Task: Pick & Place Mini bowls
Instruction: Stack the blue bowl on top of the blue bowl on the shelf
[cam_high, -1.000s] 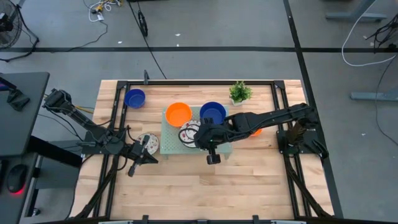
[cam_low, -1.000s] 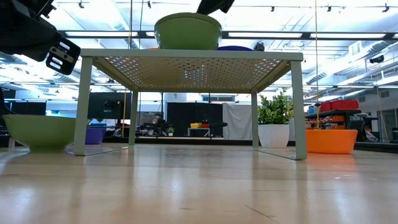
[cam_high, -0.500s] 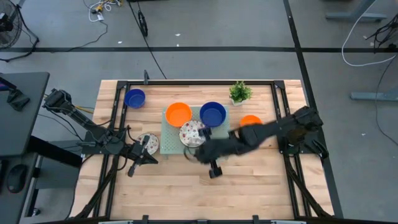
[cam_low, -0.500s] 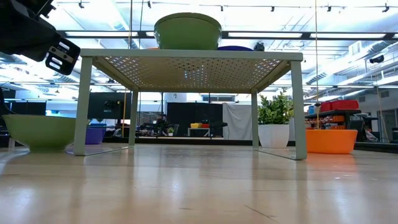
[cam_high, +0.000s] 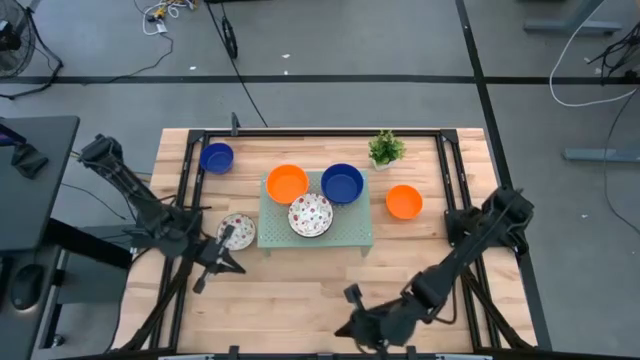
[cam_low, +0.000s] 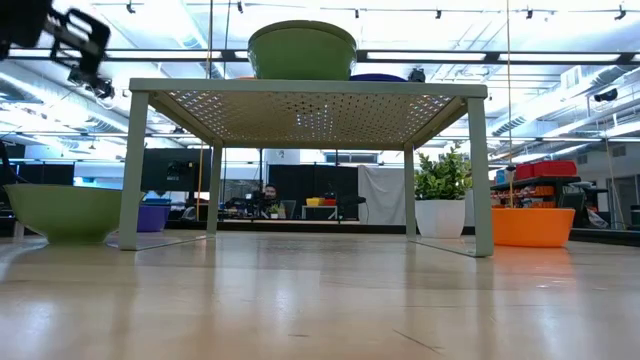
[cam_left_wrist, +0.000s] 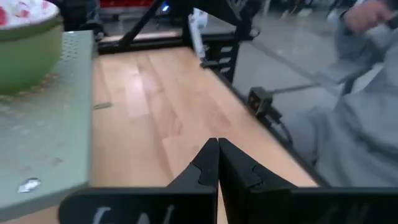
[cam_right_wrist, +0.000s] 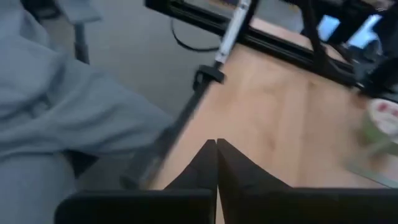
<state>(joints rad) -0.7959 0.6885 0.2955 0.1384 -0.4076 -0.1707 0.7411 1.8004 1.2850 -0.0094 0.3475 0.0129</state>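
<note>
Three mini bowls sit on the pale green tray (cam_high: 350, 235): an orange one (cam_high: 288, 183), a dark blue one (cam_high: 342, 183) and a white red-speckled one (cam_high: 311, 214). On the wood stand another speckled bowl (cam_high: 237, 230) left of the tray, a blue bowl (cam_high: 216, 157) far left and an orange bowl (cam_high: 404, 201) right of the tray. My left gripper (cam_high: 222, 258) (cam_left_wrist: 217, 168) hovers shut beside the left speckled bowl. My right gripper (cam_high: 350, 322) (cam_right_wrist: 216, 165) is shut over the near edge, far from every bowl.
A small potted plant (cam_high: 386, 148) stands at the far side, right of the tray. Black frame rails (cam_high: 190, 180) run along the table's left and right sides. A person in grey clothing (cam_left_wrist: 367, 137) sits just beyond the near edge. Bare wood lies near of the tray.
My right gripper has drawn away from the tray, swinging across the bare wood to the table's near edge. The speckled bowl it hovered over stays on the tray. My left gripper has risen a little beside the left speckled bowl.
</note>
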